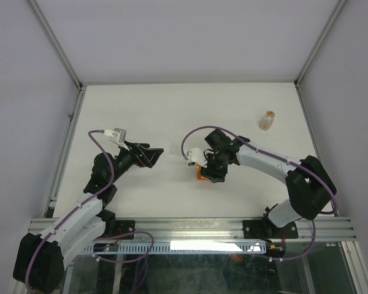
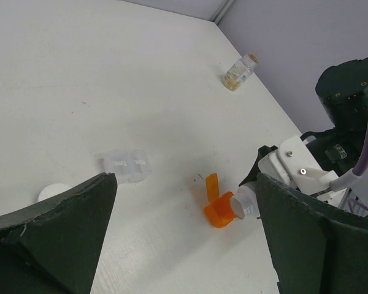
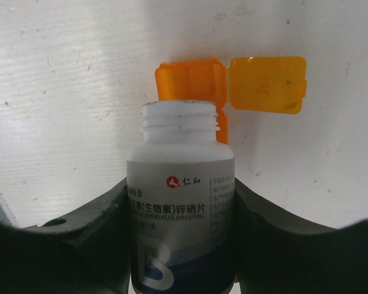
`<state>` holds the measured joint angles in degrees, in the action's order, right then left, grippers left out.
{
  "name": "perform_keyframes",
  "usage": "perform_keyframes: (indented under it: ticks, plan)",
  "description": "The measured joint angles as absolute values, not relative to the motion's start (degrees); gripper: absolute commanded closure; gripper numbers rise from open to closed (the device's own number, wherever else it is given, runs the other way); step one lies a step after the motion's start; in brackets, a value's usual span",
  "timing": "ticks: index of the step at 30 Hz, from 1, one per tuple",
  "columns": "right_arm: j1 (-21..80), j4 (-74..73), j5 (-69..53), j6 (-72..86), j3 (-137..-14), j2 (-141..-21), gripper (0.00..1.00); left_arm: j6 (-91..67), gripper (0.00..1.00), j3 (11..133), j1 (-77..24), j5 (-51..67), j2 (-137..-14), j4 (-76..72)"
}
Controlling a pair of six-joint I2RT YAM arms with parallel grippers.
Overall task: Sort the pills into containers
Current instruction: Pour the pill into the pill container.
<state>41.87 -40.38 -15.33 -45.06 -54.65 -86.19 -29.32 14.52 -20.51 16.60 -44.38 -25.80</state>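
Observation:
My right gripper (image 3: 181, 187) is shut on a white bottle with a dark band (image 3: 181, 208). It holds the bottle tipped, with its open mouth against a stubby orange cup (image 3: 190, 82) that lies on the table with its flip lid (image 3: 267, 84) open. The left wrist view shows the same cup (image 2: 219, 211) and the bottle's mouth (image 2: 244, 205). My left gripper (image 2: 187, 180) is open and empty, hovering left of them (image 1: 158, 154). A clear vial (image 1: 267, 120) stands at the far right, with small tan bits inside it (image 2: 239, 73). No loose pills show.
A clear plastic pill box (image 2: 127, 165) and a white round cap (image 2: 52, 193) lie on the table near my left gripper. Grey walls enclose the white table (image 1: 172, 110). A metal rail (image 1: 190, 226) runs along the near edge.

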Motion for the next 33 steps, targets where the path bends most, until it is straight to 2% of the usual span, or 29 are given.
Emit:
perform_keyframes:
  ticks: [33]
  plan:
    - [44.66, -44.18, -11.00, -43.22, -57.93, -87.59, 1.00, -29.32, 0.01, 14.55, -20.51, 16.95, -44.99, -25.98]
